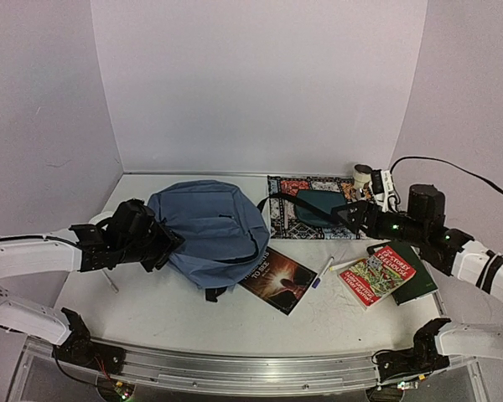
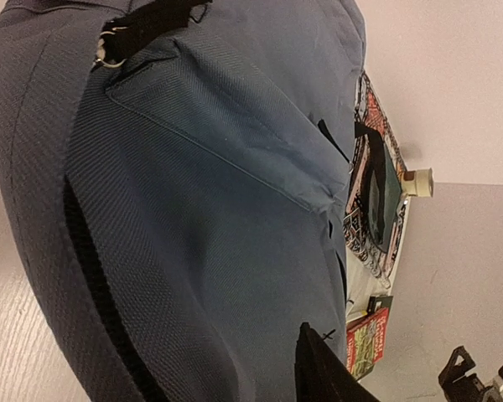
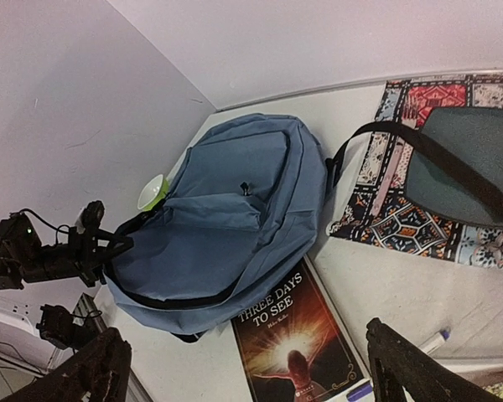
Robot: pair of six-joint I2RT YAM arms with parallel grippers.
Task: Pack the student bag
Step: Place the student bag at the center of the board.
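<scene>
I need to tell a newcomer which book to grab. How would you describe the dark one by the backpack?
Find the big slate-blue student bag left of centre on the table. The dark book lies flat at its near right edge. Unlike the red book further right, its cover is black with an orange glow and the title Three Days to See.

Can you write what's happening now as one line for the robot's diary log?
left gripper: at student bag edge, grip unclear | right gripper: open, by teal pouch | books, pen: on table, unpacked
</scene>
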